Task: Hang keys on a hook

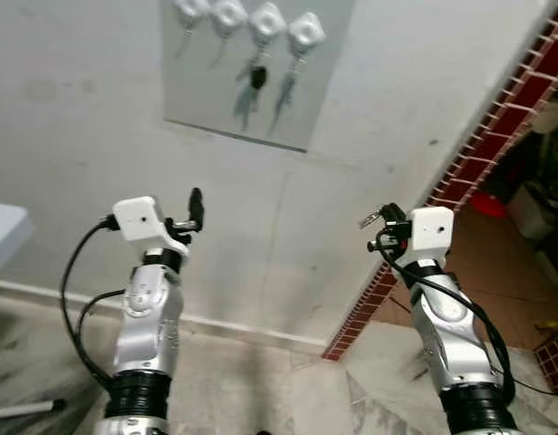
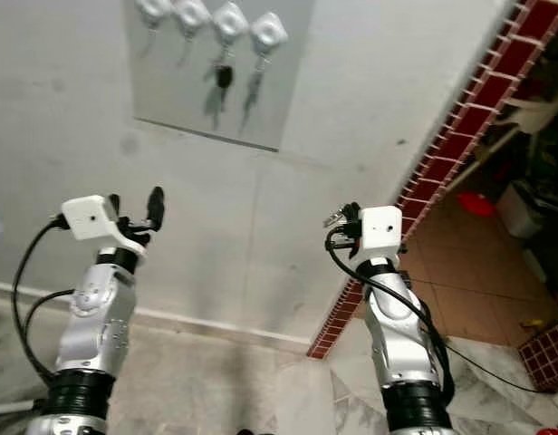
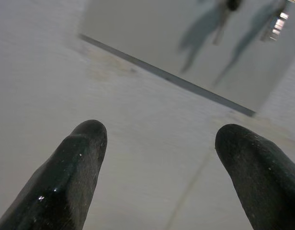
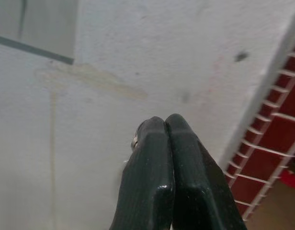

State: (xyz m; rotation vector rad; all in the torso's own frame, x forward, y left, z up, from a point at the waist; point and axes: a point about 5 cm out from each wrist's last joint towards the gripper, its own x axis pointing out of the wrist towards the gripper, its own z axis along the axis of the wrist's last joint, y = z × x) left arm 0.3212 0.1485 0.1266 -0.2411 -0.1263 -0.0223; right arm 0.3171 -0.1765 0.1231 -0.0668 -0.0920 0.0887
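Observation:
A grey board (image 1: 211,95) hangs high on the white wall and carries a row of white hooks (image 1: 306,33). A black-headed key (image 1: 258,78) hangs from the third hook, and another bunch (image 1: 288,86) from the fourth. My right gripper (image 1: 384,223) is raised below and to the right of the board. It is shut on a small silvery set of keys (image 1: 369,218), and a metal edge (image 4: 134,142) peeks out beside the pressed fingers. My left gripper (image 1: 188,216) is raised below the board's left part, open and holding nothing, with its fingertips (image 3: 87,143) wide apart.
A red-tiled wall edge (image 1: 496,127) runs diagonally on the right. Beyond it lie a brown floor, a red bowl (image 1: 487,204) and clutter. A white surface's corner (image 1: 3,231) juts in at the left. A white stick (image 1: 25,410) lies on the marble floor.

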